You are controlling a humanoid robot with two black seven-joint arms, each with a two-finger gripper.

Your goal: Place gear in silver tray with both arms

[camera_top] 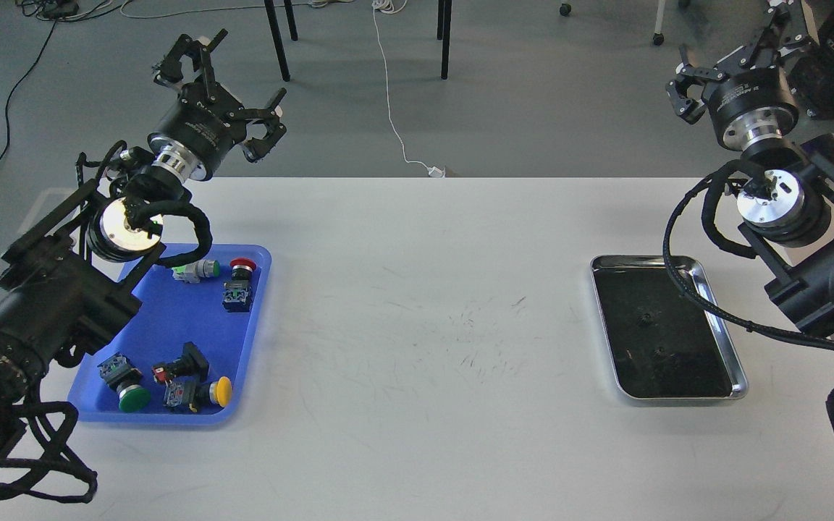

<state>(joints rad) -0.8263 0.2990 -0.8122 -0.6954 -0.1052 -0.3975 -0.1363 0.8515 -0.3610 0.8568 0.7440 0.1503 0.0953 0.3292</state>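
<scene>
Spreading across most of the view was a white desk (417, 325), scuffed with faint dark marks near its middle. A blue tray (171, 329) lay at the desk's left side, partly under the left arm. A silver tray (739, 380) with a dark, shiny bottom lay at the desk's right side, well apart from the blue one and with nothing in it.

Both black arms were raised at the desk's far corners. The left pincer (232, 76) hung beyond the far end of the blue tray, its fingers spread wide and holding nothing. The right pincer (739, 51) was up near the top right corner, seen partly end-on, with its fingers spread wide open.

Inside the blue tray lay the small parts: push-button switches with a red cap (243, 265), a green cap (133, 399) and a yellow cap (223, 391), a green-and-silver piece (198, 270), and a black block (189, 362).
</scene>
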